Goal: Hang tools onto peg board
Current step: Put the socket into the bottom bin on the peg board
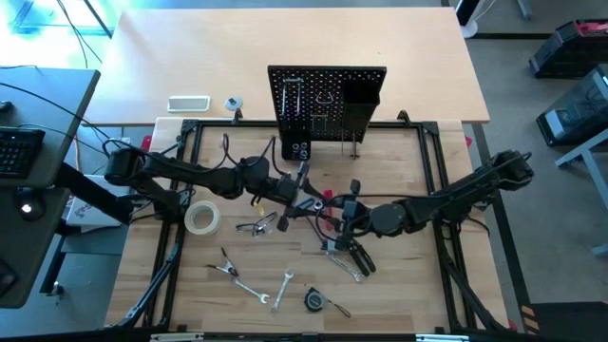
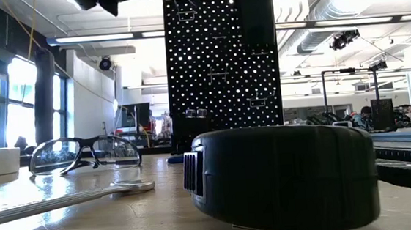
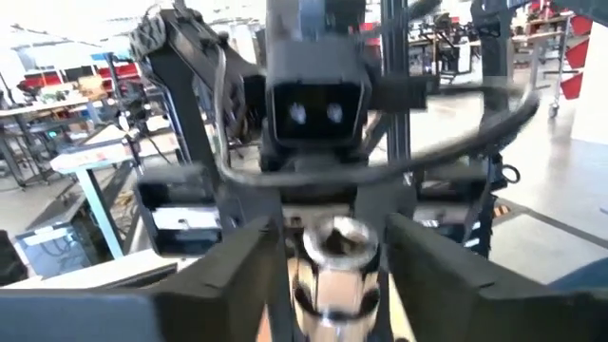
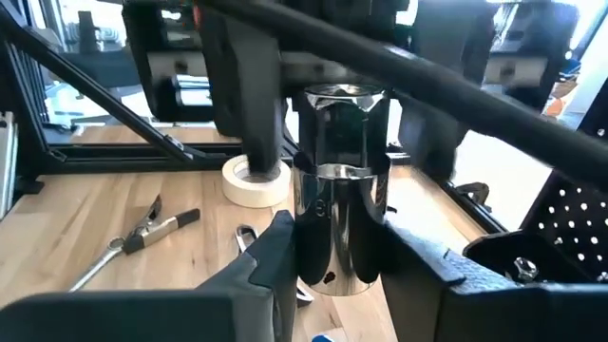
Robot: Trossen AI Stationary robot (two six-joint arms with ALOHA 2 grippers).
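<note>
The black peg board (image 1: 328, 100) stands upright at the table's far middle and also shows in the low view (image 2: 220, 62). My left gripper (image 1: 306, 195) and my right gripper (image 1: 334, 207) meet above the table's middle, in front of the board. Between them is a shiny silver cylindrical tool (image 4: 342, 218), which also shows in the left wrist view (image 3: 334, 242). Only my right gripper is closed on it. Clear glasses (image 1: 256, 226), a pale tape roll (image 1: 202, 218), silver wrenches (image 1: 249, 290) and black-handled pliers (image 1: 347, 256) lie flat on the table. My left gripper (image 3: 337, 280) is opening around the silver tool's rounded end (image 3: 334, 237) between its two fingers, coming level from the table's left. The tool is lifted clear of the table. My right gripper (image 4: 342, 280) pinches the tool's chrome barrel (image 4: 342, 256) between its two fingers, coming from the table's right. The barrel stands out past the fingertips, clear of the table.
A black tape measure (image 1: 313, 300) lies near the front edge, close to the low camera (image 2: 284, 178). A second wrench (image 1: 283, 290) and a small clamp (image 1: 223, 266) lie at the front left. A white tray (image 1: 188, 104) sits beyond the frame at far left.
</note>
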